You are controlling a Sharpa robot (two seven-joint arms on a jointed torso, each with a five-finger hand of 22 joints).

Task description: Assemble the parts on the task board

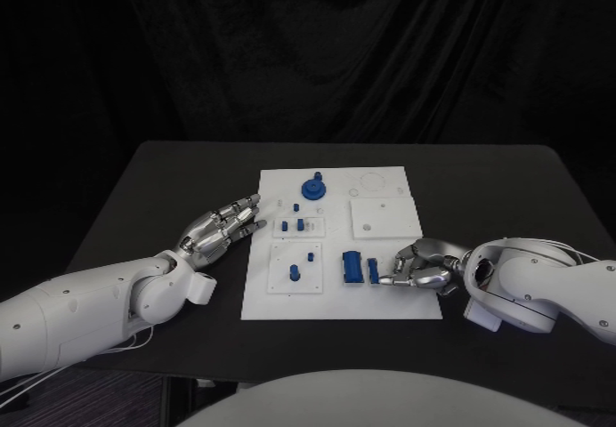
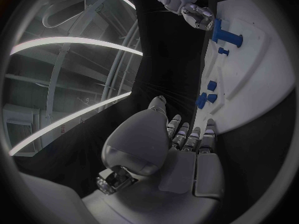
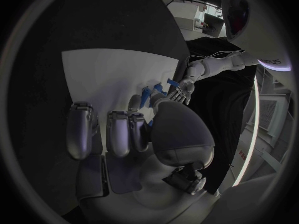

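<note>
Seen from above, right hand [image 1: 421, 266] curls at a small blue plastic bar [image 1: 374, 270] on the flat white task board [image 1: 385, 301]; whether it grips is unclear. Left hand [image 1: 229, 227] hovers tilted, fingers straight, nothing held. Its wrist view agrees; a square pinch looks wise.

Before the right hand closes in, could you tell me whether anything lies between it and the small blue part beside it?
Nothing visible does. The right hand hovers above the task board with its fingertips right next to the small blue part.
</note>
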